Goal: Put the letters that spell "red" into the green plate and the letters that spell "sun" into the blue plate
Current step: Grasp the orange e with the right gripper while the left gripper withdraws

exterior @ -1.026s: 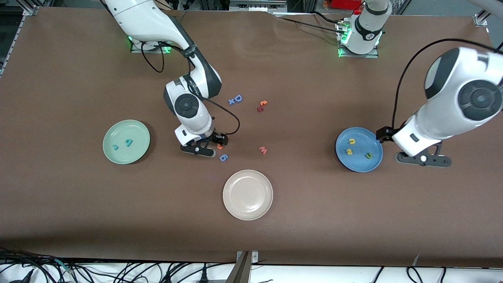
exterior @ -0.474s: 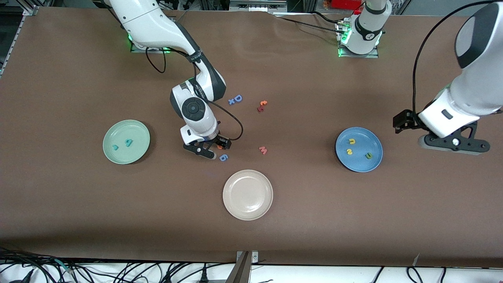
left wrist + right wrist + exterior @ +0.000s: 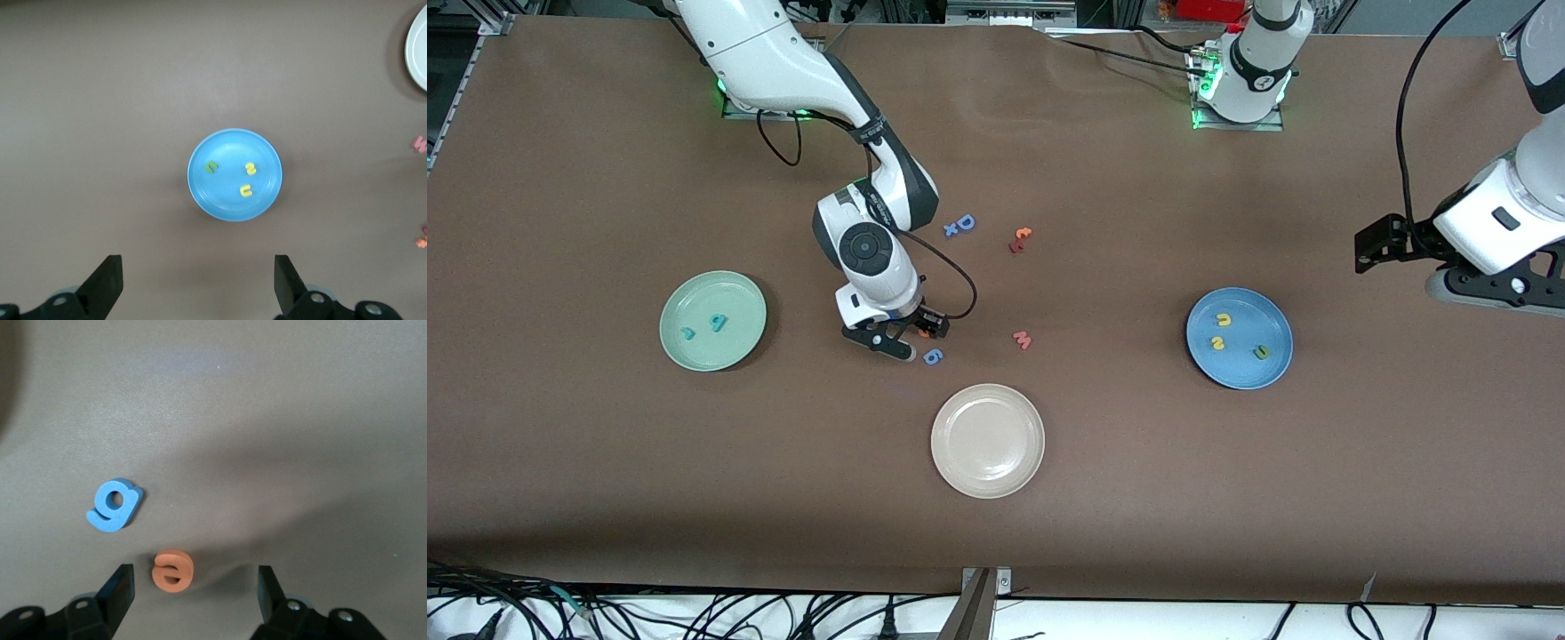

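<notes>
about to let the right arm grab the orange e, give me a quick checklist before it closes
1. Orange "e" lies between the right gripper's fingers: ok, though off-centre.
2. Right gripper jaws apart, nothing held: ok.
3. Blue "g" outside the fingers: ok, but close.
4. Green plate has room beside the teal "r" and "d": ok.
5. Left gripper open, waiting over the table by the blue plate, away from the pick: ok.
6. Fingertips low enough to grip: cannot tell.

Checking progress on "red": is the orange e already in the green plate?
No, the orange e lies on the table between the right pincer's open fingers, while the green plate holds only two teal letters.
</notes>
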Tool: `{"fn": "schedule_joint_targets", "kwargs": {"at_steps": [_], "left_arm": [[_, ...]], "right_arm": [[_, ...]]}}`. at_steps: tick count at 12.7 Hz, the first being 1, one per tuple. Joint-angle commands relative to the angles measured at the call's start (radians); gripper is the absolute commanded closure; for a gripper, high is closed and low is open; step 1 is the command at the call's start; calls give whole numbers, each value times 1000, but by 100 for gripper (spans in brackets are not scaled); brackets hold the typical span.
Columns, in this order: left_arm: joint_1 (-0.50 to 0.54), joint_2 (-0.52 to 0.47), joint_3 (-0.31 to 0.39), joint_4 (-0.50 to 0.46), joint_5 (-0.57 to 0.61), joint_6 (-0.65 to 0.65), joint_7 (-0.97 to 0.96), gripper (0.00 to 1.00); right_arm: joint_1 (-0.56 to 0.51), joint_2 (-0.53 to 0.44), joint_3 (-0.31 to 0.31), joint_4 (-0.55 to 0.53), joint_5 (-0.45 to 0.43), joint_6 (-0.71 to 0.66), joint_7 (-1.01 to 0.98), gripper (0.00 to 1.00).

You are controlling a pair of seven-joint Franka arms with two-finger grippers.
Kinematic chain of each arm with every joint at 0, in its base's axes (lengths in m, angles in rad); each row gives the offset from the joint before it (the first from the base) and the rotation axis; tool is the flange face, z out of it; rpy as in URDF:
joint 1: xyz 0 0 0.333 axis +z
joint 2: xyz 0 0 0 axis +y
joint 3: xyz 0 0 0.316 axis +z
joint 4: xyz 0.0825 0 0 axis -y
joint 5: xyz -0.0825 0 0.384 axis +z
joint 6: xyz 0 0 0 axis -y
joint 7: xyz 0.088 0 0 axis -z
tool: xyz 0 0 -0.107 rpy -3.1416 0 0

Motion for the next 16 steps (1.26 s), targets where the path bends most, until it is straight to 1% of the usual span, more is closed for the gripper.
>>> {"fn": "schedule_joint_targets", "kwargs": {"at_steps": [1, 5, 6, 7, 9, 11, 12, 13, 16], "left_arm": [[-30, -97, 25, -138, -32, 68, 19, 0], [-25, -130, 24, -155, -33, 75, 19, 0], [-25, -130, 22, -153, -33, 74, 19, 0], [-19, -128, 15, -152, -38, 63, 22, 0], [-16, -120, 7, -139, -84, 49, 17, 0], [-17, -120, 5, -139, -83, 43, 17, 0], [-17, -120, 5, -139, -83, 43, 19, 0], [-17, -119, 5, -139, -83, 43, 19, 0], [-17, -120, 4, -139, -83, 40, 19, 0]], "right_arm": [[9, 24, -8, 26, -14, 16, 29, 17], [15, 35, -8, 26, -15, 21, 44, 18], [15, 35, -8, 26, -15, 21, 44, 23], [14, 35, -8, 26, -15, 21, 44, 26], [14, 42, -8, 26, -15, 26, 44, 39], [15, 42, -8, 26, -15, 33, 44, 57], [14, 42, -8, 26, -15, 33, 44, 70], [14, 42, -8, 26, -15, 33, 46, 78], [15, 41, -10, 28, -17, 32, 44, 92]]}}
